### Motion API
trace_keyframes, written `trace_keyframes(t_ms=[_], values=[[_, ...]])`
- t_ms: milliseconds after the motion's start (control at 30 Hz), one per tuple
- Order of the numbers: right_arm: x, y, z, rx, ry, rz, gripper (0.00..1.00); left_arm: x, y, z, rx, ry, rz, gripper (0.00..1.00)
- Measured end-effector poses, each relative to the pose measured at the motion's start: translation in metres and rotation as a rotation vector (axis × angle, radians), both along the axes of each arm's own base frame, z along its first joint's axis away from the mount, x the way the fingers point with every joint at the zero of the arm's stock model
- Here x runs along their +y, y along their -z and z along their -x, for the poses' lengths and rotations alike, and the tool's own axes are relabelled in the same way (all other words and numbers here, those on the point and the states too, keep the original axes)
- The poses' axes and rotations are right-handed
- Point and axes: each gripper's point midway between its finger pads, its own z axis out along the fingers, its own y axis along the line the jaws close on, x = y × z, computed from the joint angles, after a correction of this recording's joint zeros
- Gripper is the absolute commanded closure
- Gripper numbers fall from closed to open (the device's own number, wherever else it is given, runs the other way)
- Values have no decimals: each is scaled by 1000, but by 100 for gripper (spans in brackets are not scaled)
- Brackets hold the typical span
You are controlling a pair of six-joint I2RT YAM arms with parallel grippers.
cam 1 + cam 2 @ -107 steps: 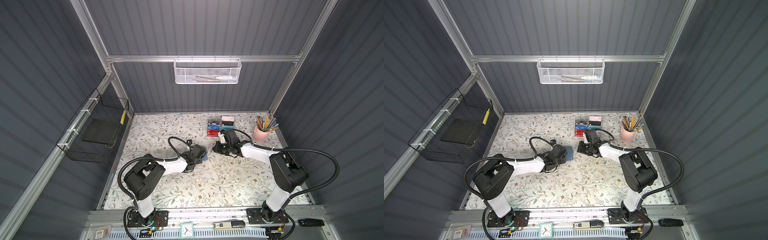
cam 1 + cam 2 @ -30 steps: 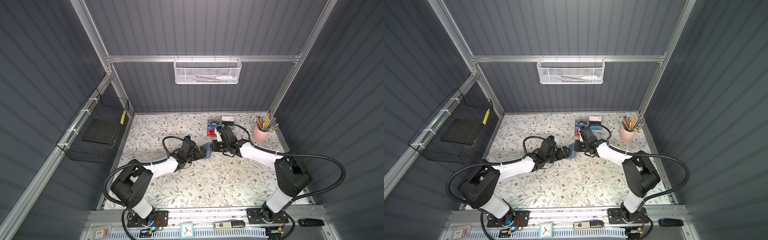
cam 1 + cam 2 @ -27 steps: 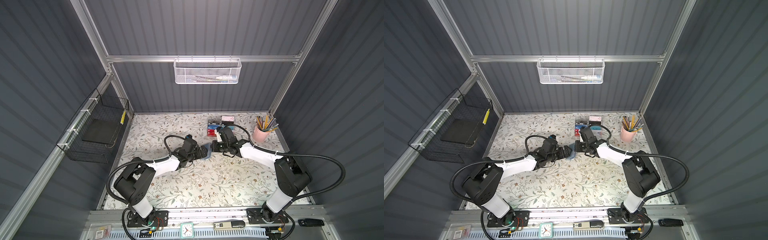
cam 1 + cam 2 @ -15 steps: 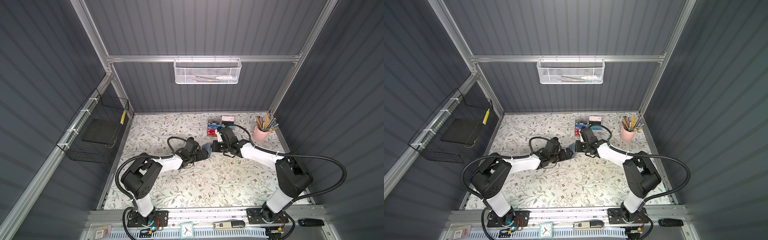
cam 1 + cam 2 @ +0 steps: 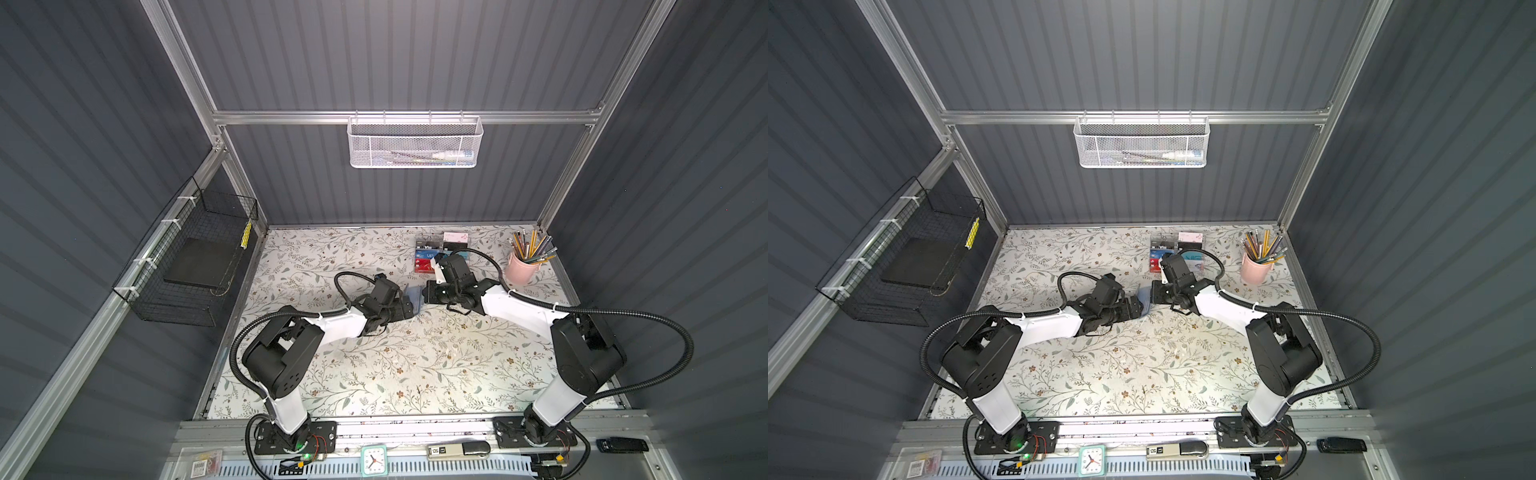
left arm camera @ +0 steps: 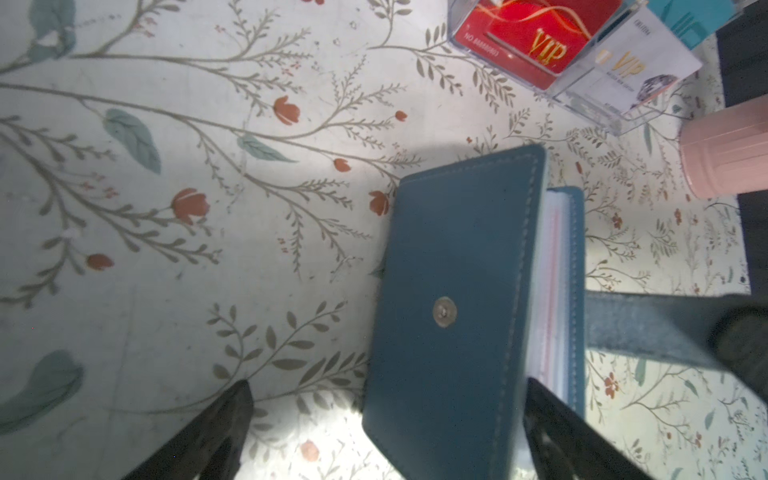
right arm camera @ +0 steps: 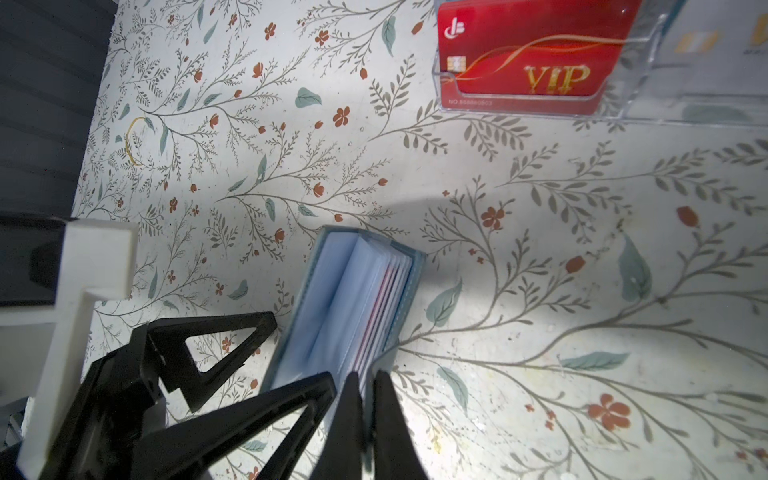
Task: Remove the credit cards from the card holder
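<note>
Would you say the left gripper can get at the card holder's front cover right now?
Probably yes: the left gripper stands open with the cover of the card holder between its fingers, while the right gripper holds it.

The white-and-black left arm (image 5: 332, 326) and right arm (image 5: 515, 311) are extended low and inward. The left black parallel gripper (image 5: 409, 308) is held spread wide. The right black parallel gripper (image 7: 366, 376) is pinched tight.

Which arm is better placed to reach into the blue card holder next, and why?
Left, most likely. The left gripper is open, straddling the card holder beside its sleeves, so it is free to work. The right gripper is shut on the card holder's tab, busy steadying it.
</note>
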Motion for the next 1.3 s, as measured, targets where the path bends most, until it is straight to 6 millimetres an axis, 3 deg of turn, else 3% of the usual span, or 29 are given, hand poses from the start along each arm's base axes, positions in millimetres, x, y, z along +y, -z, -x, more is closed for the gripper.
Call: trace_keyframes(t_ms=[267, 600, 967, 1300], values=[[0, 0, 0, 0, 0, 0, 100, 11, 3, 1, -1, -18, -57, 0], [-2, 0, -1, 0, 5, 0, 100, 22, -7, -2, -26, -48, -87, 0], [-2, 0, -1, 0, 5, 0, 100, 41, 1, 1, -9, -73, -184, 0], [-4, -10, -1, -22, 0, -5, 100, 55, -3, -7, -22, -95, -268, 0]])
